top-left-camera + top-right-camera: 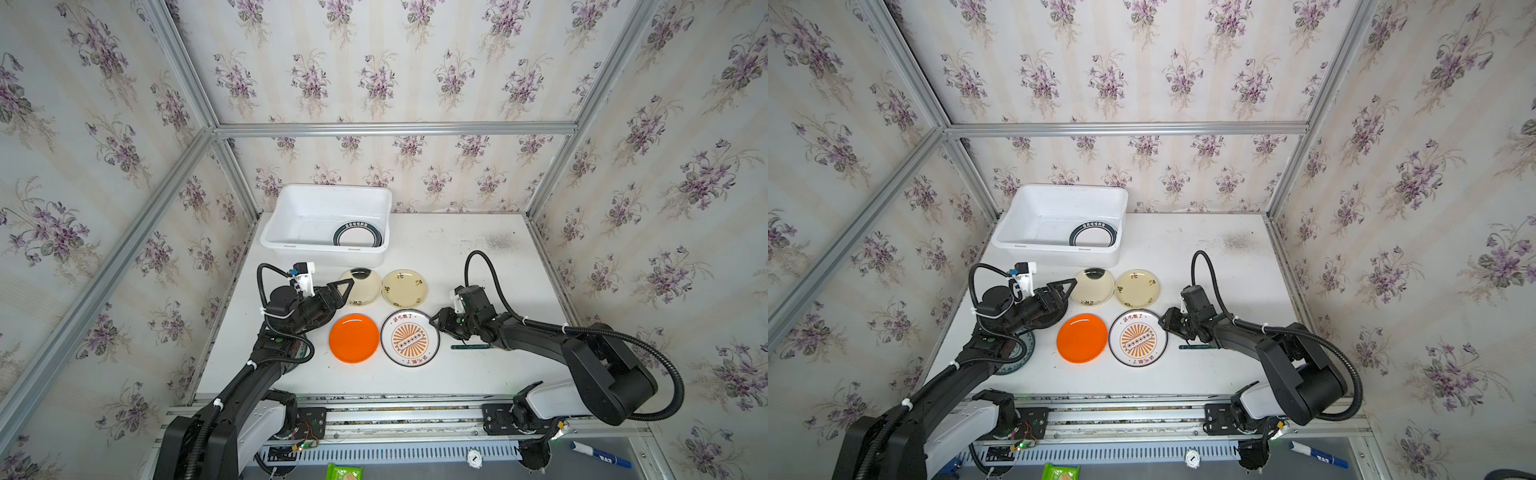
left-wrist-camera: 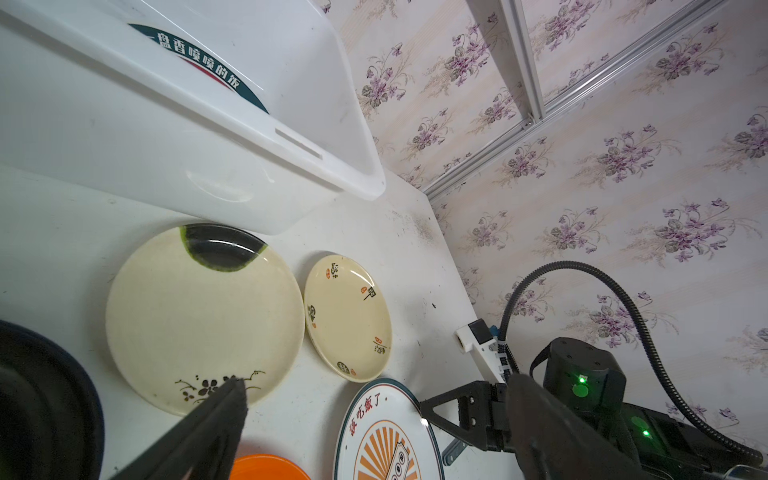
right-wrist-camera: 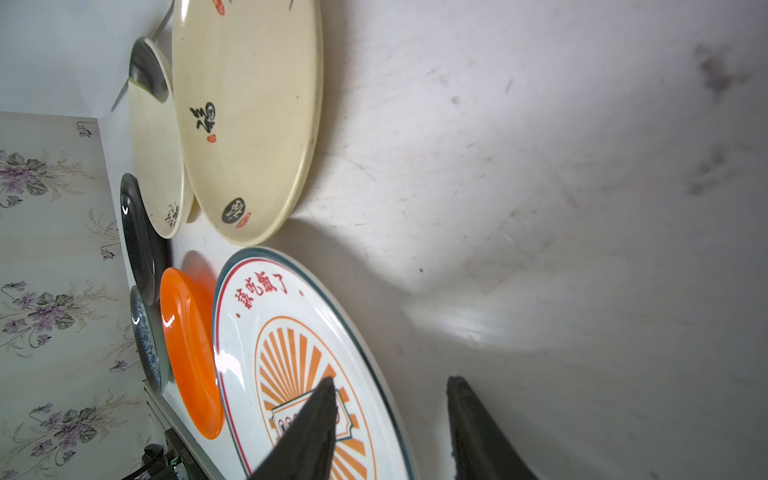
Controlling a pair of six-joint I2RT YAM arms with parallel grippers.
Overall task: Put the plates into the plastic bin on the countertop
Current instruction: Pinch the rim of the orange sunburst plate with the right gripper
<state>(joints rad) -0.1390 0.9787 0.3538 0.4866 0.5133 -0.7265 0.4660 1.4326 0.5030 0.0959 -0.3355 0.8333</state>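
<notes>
The white plastic bin (image 1: 277,232) stands at the back left of the countertop (image 1: 465,266) with a teal-ringed plate (image 1: 357,236) inside. In front lie two cream plates (image 1: 360,287) (image 1: 404,289), an orange plate (image 1: 354,338) and a sunburst plate (image 1: 410,337). My right gripper (image 3: 390,384) is open, its jaws astride the sunburst plate's (image 3: 291,332) right rim, one finger over the plate and one outside. My left gripper (image 1: 338,297) hangs wide open beside the black-patched cream plate (image 2: 203,320). A black plate (image 3: 137,241) and a blue-patterned plate (image 1: 1021,349) lie mostly hidden under the left arm.
A dark-handled fork (image 1: 469,346) lies on the countertop under the right arm. Aluminium framing and flowered walls close in the back and sides. A rail (image 1: 415,409) runs along the front edge. The back right of the countertop is scuffed.
</notes>
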